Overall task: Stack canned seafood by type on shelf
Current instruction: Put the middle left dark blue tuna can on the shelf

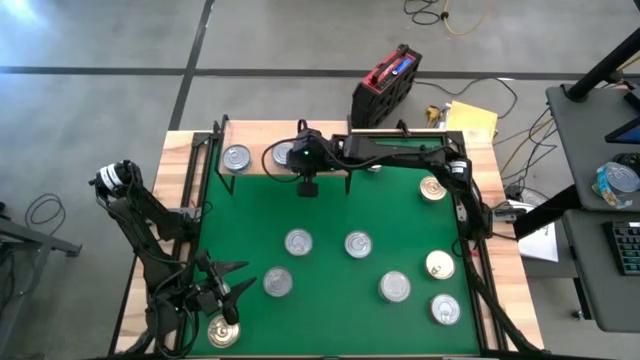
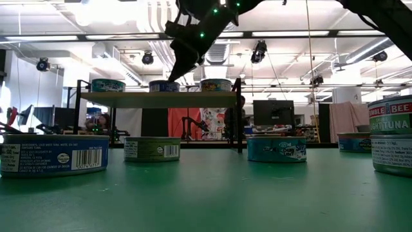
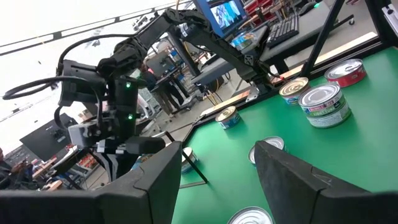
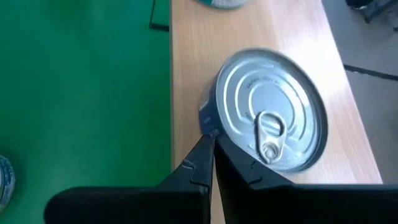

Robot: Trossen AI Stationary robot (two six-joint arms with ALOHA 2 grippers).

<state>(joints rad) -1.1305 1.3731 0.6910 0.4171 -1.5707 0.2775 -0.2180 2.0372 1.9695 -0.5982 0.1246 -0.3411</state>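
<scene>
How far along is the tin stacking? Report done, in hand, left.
Done: three tins sit side by side on the shelf, none stacked. In hand: the right claw, shut, hangs at a silver tin's rim. Remaining: the loose tins on the mat; the left claw waits open at its near corner.

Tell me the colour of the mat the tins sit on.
Green. The mat shows best in the high view, covering most of the tabletop.

A bright green mat covers the pale wooden tabletop in the middle of the high view. On the light-wood shelf, centre right of the right wrist view, sits a silver-topped tin with ringed ridges. At upper centre stands a red-and-black case, a yellow pad to its right.
</scene>
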